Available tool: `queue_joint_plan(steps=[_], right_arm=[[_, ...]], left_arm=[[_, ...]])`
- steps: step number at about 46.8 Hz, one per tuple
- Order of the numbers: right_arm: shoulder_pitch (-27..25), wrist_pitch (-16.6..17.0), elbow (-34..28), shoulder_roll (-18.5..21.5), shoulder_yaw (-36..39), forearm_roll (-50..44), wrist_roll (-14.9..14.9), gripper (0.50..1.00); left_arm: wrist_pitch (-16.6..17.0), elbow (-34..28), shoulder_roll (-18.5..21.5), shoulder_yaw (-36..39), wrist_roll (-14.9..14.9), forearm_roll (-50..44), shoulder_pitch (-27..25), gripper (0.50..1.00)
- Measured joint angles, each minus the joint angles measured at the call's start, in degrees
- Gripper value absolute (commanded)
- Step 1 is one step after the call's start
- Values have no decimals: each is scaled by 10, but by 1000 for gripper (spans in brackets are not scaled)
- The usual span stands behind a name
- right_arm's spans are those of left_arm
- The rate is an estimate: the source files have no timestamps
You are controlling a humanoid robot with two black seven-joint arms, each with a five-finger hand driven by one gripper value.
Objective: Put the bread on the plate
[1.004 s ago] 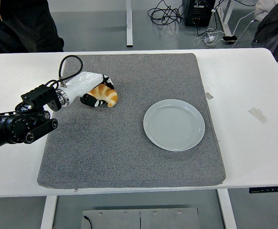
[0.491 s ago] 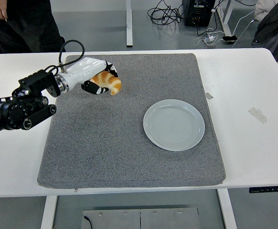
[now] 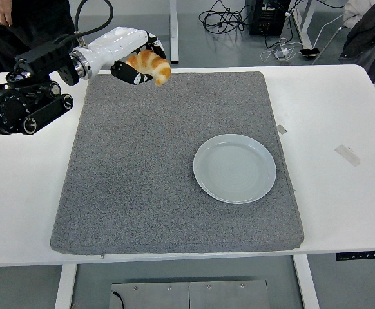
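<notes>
My left hand [image 3: 138, 63] is raised high over the far left corner of the grey mat [image 3: 174, 161], its fingers closed around a golden croissant [image 3: 151, 65]. The croissant's curved end sticks out to the right of the hand, well clear of the mat. A pale grey-green plate [image 3: 234, 168] lies flat on the mat's right half, far to the right of the hand and nearer the front edge, with nothing on it. My right arm does not appear in the picture.
The mat covers most of the white table [image 3: 342, 129]. A person in dark clothes [image 3: 26, 19] stands at the far left behind the table. A strip of tape [image 3: 347, 155] lies on the table at right. Cables and a chair sit beyond the far edge.
My left hand has lifted the croissant off the mat, rising and moving toward the table's far edge. The plate has stayed put.
</notes>
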Motion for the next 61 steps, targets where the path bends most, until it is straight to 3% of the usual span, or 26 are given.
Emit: queue_joint_plan(steps=[9,28,61], right_arm=[[0,0,0,0,0,0,0,1000],[0,0,0,0,0,0,0,1000],[0,0,0,0,0,0,0,1000]], left_arm=[[0,0,-12,1,0,1,-1,500],[-8,0,-143,39,-1,0,-22,500],[-24,-16,-146,84,-6,5,-33,500]])
